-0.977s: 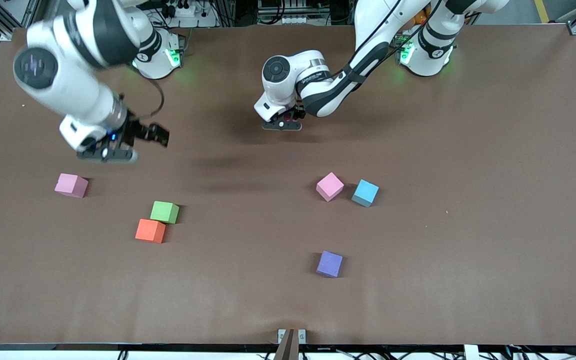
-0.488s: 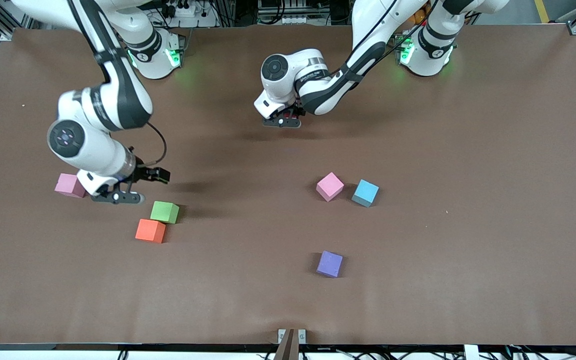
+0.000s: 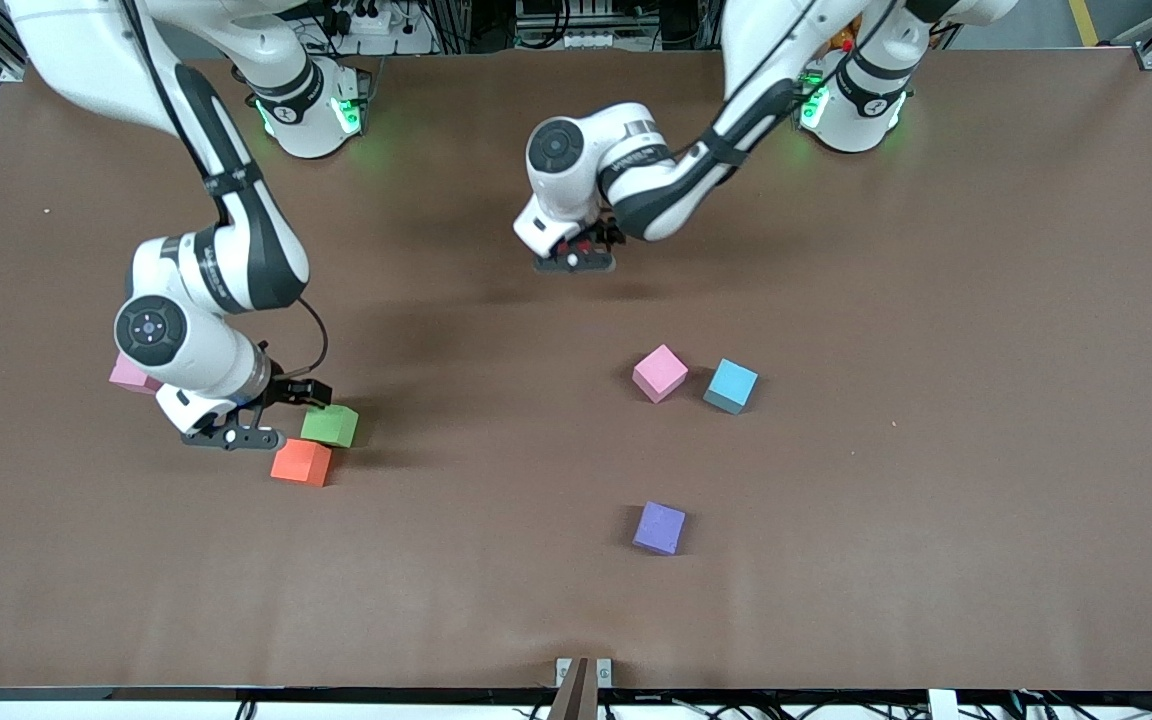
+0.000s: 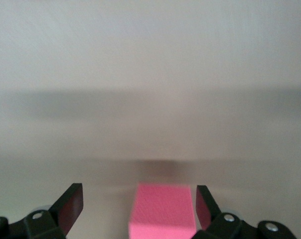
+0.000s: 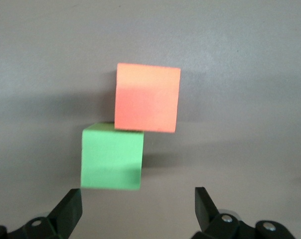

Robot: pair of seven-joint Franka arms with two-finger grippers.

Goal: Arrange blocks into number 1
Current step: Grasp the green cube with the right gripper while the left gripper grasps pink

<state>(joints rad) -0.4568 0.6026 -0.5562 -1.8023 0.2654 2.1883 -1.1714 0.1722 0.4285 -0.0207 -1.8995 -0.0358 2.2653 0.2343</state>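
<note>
Two Franka arms reached over the brown table (image 3: 936, 450), on which the foam cubes lay scattered. The right arm stretched down toward its own end of the table, and the right gripper (image 3: 236, 432) hung low just beside the green block (image 3: 329, 425); in the right wrist view its fingers (image 5: 68, 211) stood apart with nothing between them, and the green block (image 5: 112, 157) and orange block (image 5: 147, 97) lay ahead of them. The left arm bent inward to the middle of the table, where the left gripper (image 3: 574, 260) was low, near the robots' bases. In the left wrist view its fingers (image 4: 71, 205) were spread, and a bright pink-red block (image 4: 162, 211) lay on the table ahead of them.

The orange block (image 3: 301, 462) touched the green one at a corner, nearer the front camera. One pink block (image 3: 132, 376) peeked out from under the right arm's wrist. Another pink block (image 3: 660, 373) and the light blue block (image 3: 731, 385) sat near each other at mid-table, and the purple block (image 3: 659, 527) lay alone nearer the camera.
</note>
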